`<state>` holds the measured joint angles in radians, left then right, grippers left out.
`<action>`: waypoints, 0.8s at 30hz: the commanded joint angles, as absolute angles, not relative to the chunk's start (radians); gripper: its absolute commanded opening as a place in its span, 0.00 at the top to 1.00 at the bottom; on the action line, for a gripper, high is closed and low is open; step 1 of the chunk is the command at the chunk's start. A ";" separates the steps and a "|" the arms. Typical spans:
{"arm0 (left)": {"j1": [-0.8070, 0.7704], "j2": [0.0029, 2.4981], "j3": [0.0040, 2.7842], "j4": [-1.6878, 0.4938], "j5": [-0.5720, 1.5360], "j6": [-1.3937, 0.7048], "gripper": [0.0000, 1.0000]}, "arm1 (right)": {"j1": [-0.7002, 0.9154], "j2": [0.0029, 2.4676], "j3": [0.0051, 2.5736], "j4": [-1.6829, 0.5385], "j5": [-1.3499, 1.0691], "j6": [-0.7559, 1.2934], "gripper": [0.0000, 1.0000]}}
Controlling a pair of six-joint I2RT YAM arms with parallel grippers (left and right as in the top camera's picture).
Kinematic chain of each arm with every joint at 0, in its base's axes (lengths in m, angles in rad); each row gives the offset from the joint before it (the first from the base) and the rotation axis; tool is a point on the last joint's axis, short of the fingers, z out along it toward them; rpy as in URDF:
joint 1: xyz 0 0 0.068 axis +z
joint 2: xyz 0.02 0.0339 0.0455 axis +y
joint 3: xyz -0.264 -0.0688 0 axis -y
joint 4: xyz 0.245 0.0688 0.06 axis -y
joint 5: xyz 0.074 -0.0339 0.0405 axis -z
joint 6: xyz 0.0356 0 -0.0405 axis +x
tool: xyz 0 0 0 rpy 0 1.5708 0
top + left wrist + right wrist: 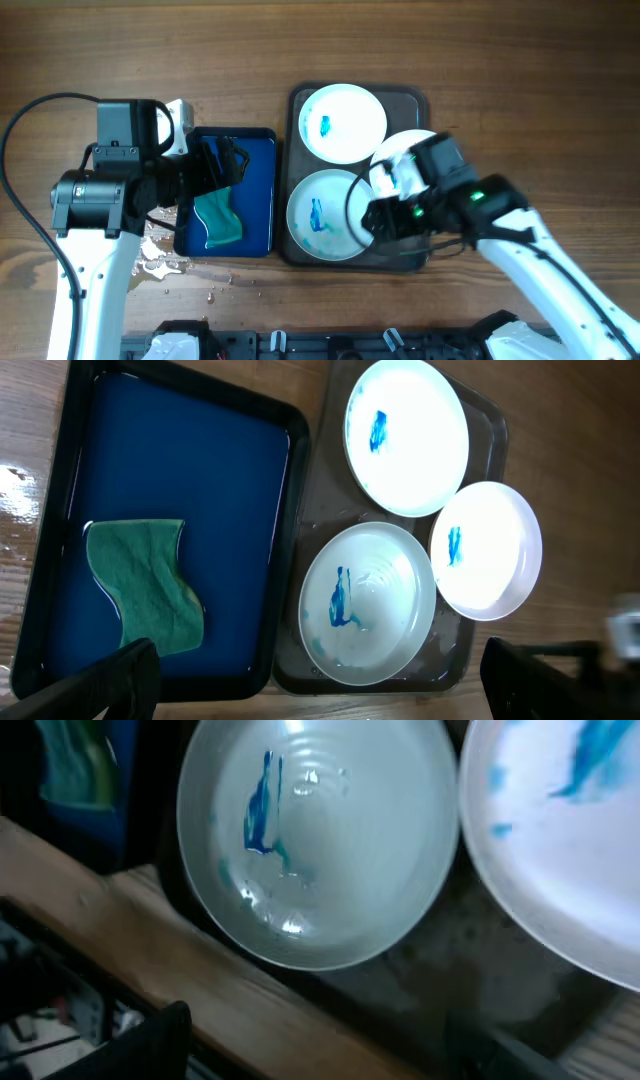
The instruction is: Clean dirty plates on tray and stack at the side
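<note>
Three white plates with blue-teal smears lie on the dark tray [412, 100]: one at the back [343, 122], one at the front left [322, 216], and one on the right [405, 148] partly hidden by my right arm. The left wrist view shows all three plates, the back one [405, 435], the front one [367, 603] and the right one [487, 550]. My left gripper [222, 165] is open and empty above the blue tray [255, 150]; its fingers frame the left wrist view [320, 685]. My right gripper [385, 215] is open and empty, low over the tray's front edge beside the front plate [315, 840].
A green cloth [218, 218] lies in the wet blue tray, also in the left wrist view [145, 595]. Water drops lie on the wooden table [160, 262] at the blue tray's front left corner. The tray rim [440, 990] rests on the table near my right fingers.
</note>
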<state>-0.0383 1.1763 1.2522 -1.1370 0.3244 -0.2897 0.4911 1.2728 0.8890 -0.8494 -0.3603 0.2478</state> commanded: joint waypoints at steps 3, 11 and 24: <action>-0.041 1.169 1.269 -1.136 0.344 -0.279 0.00 | 0.570 1.390 0.791 -0.725 -0.196 0.414 0.44; -0.041 1.171 1.269 -1.151 0.331 -0.276 0.00 | 0.567 1.631 0.788 -0.533 -0.121 0.501 0.85; -0.041 1.173 1.269 -1.185 0.271 -0.276 0.00 | 0.550 1.464 0.879 -0.664 -0.113 0.379 0.73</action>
<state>-0.0383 1.1763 1.2522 -1.1854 0.2852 -0.2893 0.5545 1.5478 0.8425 -0.6167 -0.2077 0.3519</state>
